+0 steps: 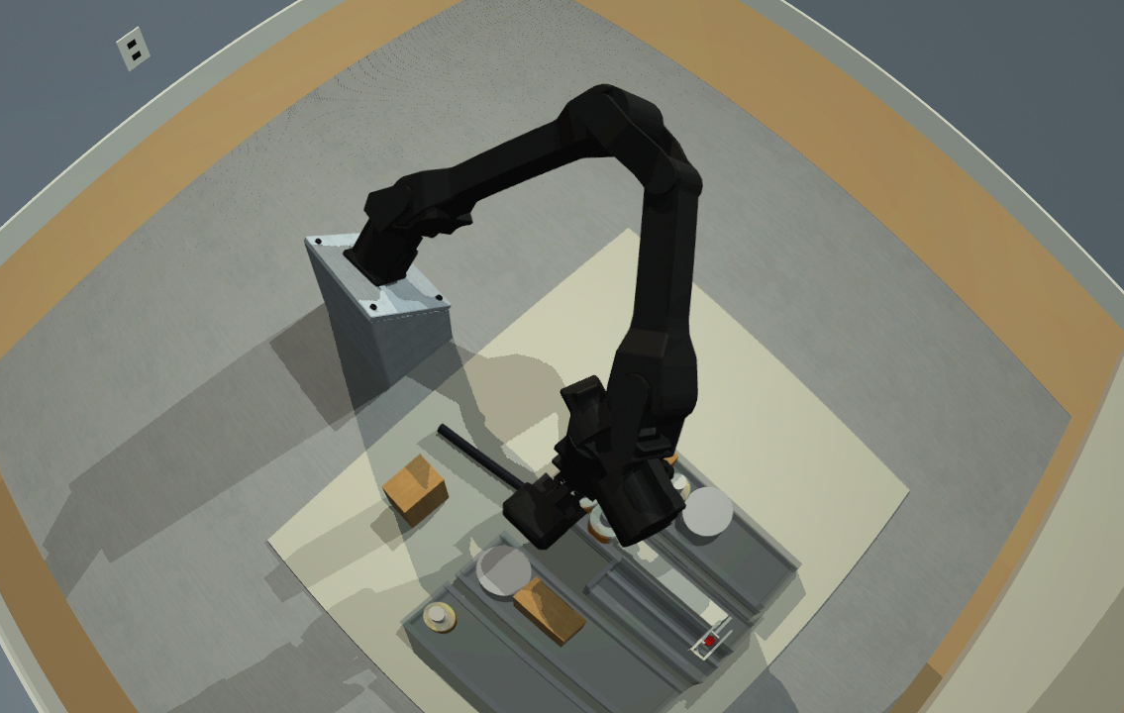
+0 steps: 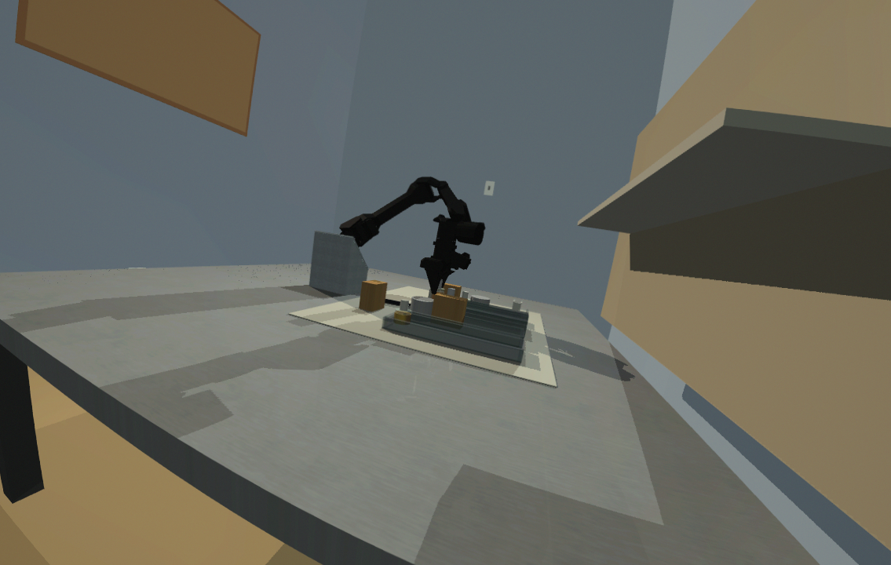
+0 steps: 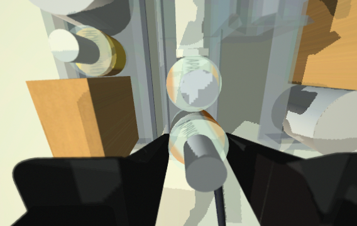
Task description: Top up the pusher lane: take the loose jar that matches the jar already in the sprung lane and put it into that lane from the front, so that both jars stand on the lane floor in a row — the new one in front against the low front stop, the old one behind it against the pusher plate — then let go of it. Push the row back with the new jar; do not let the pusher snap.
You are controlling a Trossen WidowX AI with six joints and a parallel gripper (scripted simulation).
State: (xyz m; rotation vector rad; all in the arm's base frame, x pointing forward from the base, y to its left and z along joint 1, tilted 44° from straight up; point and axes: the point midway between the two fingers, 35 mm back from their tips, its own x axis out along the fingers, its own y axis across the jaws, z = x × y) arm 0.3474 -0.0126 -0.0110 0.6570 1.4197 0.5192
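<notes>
My gripper [image 3: 195, 138] [image 2: 434, 291] is shut on an apricot jar [image 3: 178, 133] with orange contents and a grey knob on its lid. The held jar is at the front end of the sprung lane. A matching apricot jar [image 3: 193, 66] [image 1: 599, 530] stands in that lane just behind it; in the wrist view the pale pusher plate [image 3: 181, 53] shows at its far side. The two jars look close together or touching; I cannot tell which. The front stop, the held jar's base and its height above the lane floor are hidden. A red marker [image 1: 709, 640] shows at the lane's back end.
Left in the wrist view are a honey jar [image 3: 100, 53] and a wooden block [image 3: 59, 116]. Right are a grey cylinder [image 3: 348, 119] [image 1: 503, 569] and another block [image 3: 342, 47] [image 1: 548, 611]. A further block [image 1: 415, 489] and a black rod [image 1: 478, 456] lie in front of the lanes.
</notes>
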